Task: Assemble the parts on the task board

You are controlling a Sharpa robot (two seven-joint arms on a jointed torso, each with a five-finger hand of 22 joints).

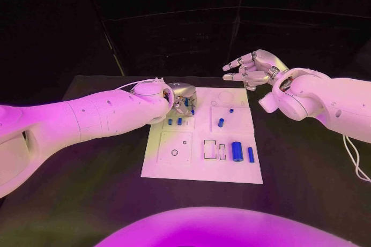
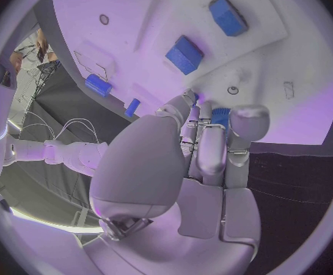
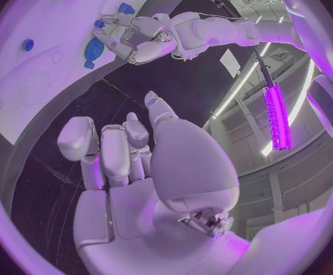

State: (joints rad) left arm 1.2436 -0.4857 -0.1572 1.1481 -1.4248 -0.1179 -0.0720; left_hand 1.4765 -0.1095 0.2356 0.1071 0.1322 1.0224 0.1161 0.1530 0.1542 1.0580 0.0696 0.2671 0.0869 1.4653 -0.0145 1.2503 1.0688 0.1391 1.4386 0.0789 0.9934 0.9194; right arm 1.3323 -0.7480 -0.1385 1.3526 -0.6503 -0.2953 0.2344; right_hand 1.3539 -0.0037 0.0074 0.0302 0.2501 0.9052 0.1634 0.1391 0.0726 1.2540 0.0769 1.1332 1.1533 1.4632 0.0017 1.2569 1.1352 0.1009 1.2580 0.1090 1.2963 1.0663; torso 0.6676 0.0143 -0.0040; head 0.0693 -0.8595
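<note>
The white task board [image 1: 199,169] lies in the middle of the black table. My left hand [image 1: 182,98] hovers low over its far left part and pinches a small blue part [image 2: 221,115] between its fingertips [image 2: 246,117]. Just below that hand two short blue parts [image 1: 175,121] stand in the board, seen up close as blue blocks [image 2: 185,54]. More blue parts [image 1: 221,122] sit mid-board, and two long ones [image 1: 237,150] lie at the near right. My right hand [image 1: 251,66] is raised beyond the board's far right corner, fingers apart and empty [image 3: 128,165].
Outlined slots [image 1: 210,149] and a small hole [image 1: 175,152] mark the near half of the board. Bare black table [image 1: 93,193] stretches on both sides. My left forearm [image 1: 85,118] crosses the table's left side.
</note>
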